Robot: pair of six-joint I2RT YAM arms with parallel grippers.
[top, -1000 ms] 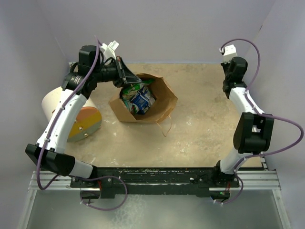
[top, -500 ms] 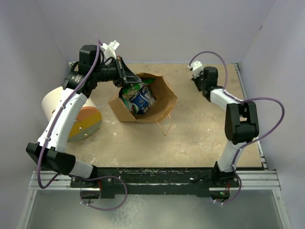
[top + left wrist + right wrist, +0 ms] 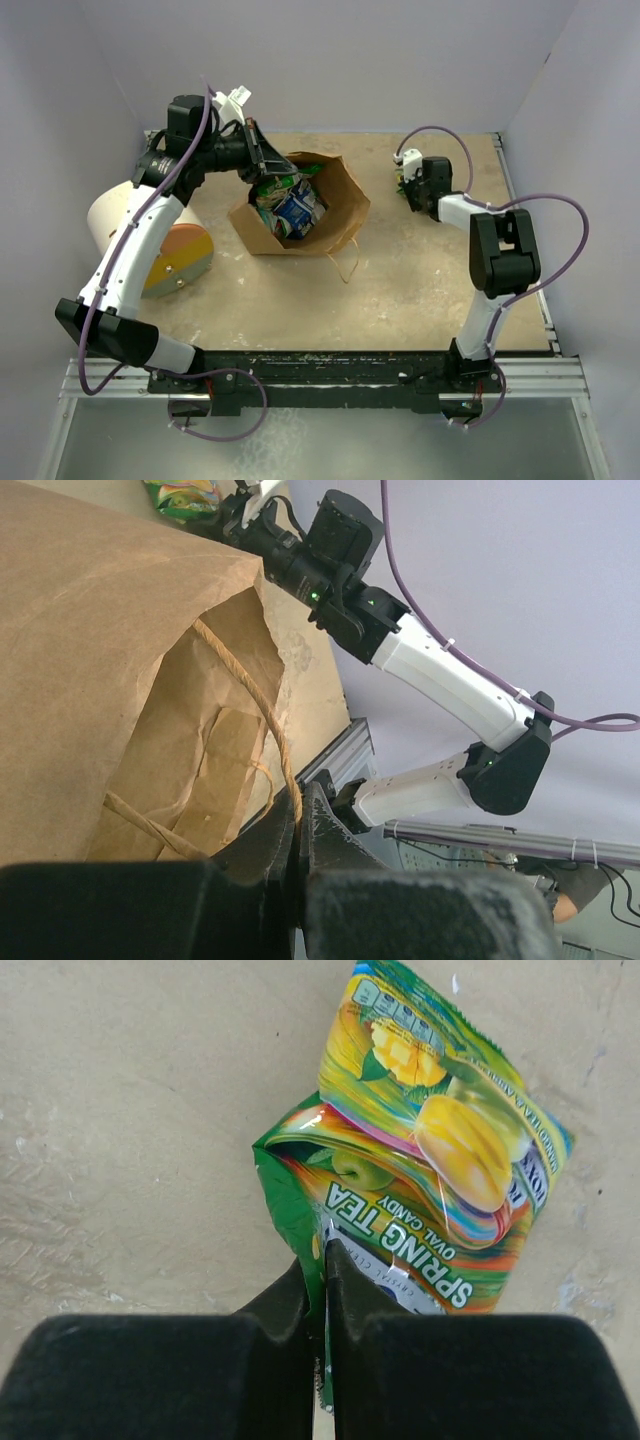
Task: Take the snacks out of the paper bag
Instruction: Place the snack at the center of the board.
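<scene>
The brown paper bag [image 3: 345,215] lies at the back middle of the table with its mouth open upward. Several snack packets [image 3: 290,208], blue and green, show inside it. My left gripper [image 3: 268,165] is at the bag's back-left rim, shut on a twisted paper handle [image 3: 262,700]; the bag's wall [image 3: 90,630] fills the left part of the left wrist view. My right gripper [image 3: 405,186] is to the right of the bag, shut on the edge of a green-yellow "Spring Tea" packet [image 3: 430,1150] low at the table. I cannot tell whether the packet touches the table.
A white cylinder with an orange-yellow round end [image 3: 150,235] lies at the left under my left arm. The bag's other handle [image 3: 347,262] trails toward the front. Grey walls close in the back and sides.
My right arm swung from the back right corner inward and down toward the table, right of the bag, with the green-yellow packet in it. The left arm and the bag have not moved.
</scene>
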